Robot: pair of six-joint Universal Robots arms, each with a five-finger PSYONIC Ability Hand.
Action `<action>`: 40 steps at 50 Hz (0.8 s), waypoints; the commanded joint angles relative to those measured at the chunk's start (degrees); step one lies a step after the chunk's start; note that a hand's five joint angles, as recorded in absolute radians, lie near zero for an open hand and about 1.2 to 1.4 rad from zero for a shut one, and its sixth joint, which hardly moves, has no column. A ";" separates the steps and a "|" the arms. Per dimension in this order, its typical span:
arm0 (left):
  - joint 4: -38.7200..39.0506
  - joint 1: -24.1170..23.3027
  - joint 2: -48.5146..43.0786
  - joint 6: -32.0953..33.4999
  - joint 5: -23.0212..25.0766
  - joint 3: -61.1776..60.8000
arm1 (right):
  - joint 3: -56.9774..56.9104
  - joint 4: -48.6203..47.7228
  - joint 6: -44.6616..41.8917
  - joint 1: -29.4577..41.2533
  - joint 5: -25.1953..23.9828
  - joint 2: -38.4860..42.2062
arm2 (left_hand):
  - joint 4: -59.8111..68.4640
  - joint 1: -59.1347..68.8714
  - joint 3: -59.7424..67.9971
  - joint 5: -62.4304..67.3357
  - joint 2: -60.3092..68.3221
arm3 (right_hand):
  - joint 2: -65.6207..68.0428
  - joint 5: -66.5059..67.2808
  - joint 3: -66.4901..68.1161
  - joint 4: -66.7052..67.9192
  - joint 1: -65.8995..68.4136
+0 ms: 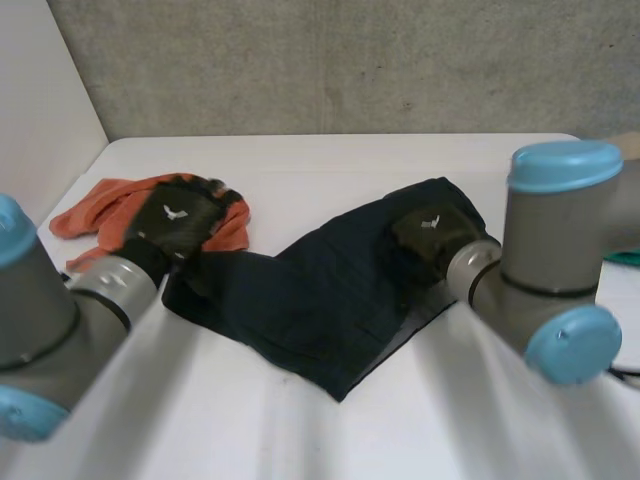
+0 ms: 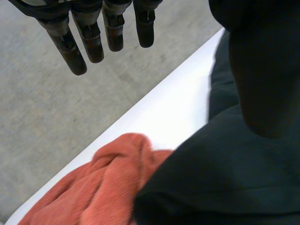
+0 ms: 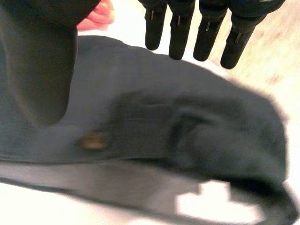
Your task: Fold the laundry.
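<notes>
Dark garment (image 1: 330, 290) lies rumpled mid-table (image 1: 300, 160), orange cloth (image 1: 100, 205) at its left end, w/ left hand (image 1: 180, 225) and right hand (image 1: 430, 230) both open over its ends, so I'd smooth it flat before folding.

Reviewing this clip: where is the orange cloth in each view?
Head view: orange cloth left of the dark garment, partly under the left hand.
Left wrist view: orange cloth past the hand's fingertips, beside the dark garment.
Right wrist view: a sliver beyond the garment's far edge.
Shared landmark: the dark garment.
</notes>
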 commanded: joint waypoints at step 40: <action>-18.05 11.70 -27.73 7.02 10.25 24.87 | 8.35 -22.66 14.46 22.76 23.62 10.82 | 40.17 39.74 39.63 39.65 40.18 | 26.98 29.64 28.18 28.20 26.84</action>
